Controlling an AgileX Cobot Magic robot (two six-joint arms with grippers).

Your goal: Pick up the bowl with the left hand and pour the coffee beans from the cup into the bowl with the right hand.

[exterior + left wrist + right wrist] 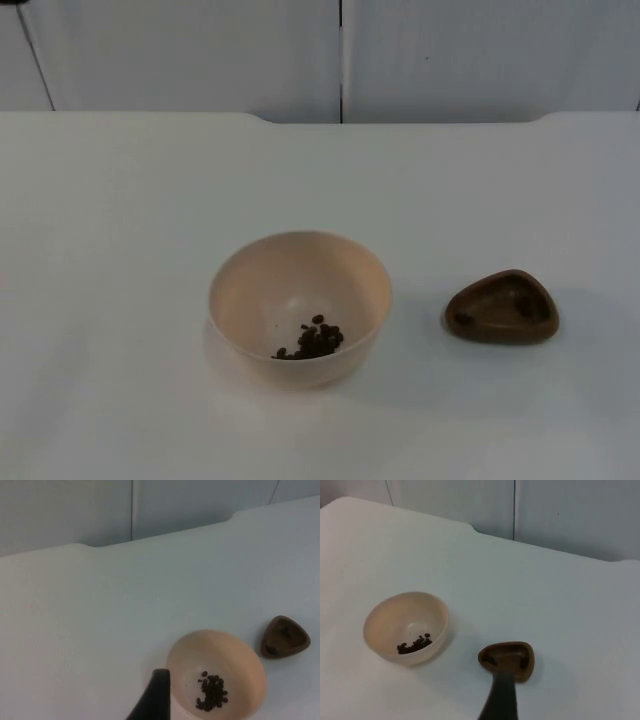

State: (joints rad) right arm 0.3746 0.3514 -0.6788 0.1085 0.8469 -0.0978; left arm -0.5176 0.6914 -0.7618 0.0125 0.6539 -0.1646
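Beige bowl (299,300) holds coffee beans (312,340) — brown cup (502,306) beside; fingers' state unclear.

A round, light pink bowl (299,305) stood upright on the white surface (120,250). A small pile of dark coffee beans (313,340) lay inside it. Near it, not touching, sat a small brown cup (502,307) with rounded corners.
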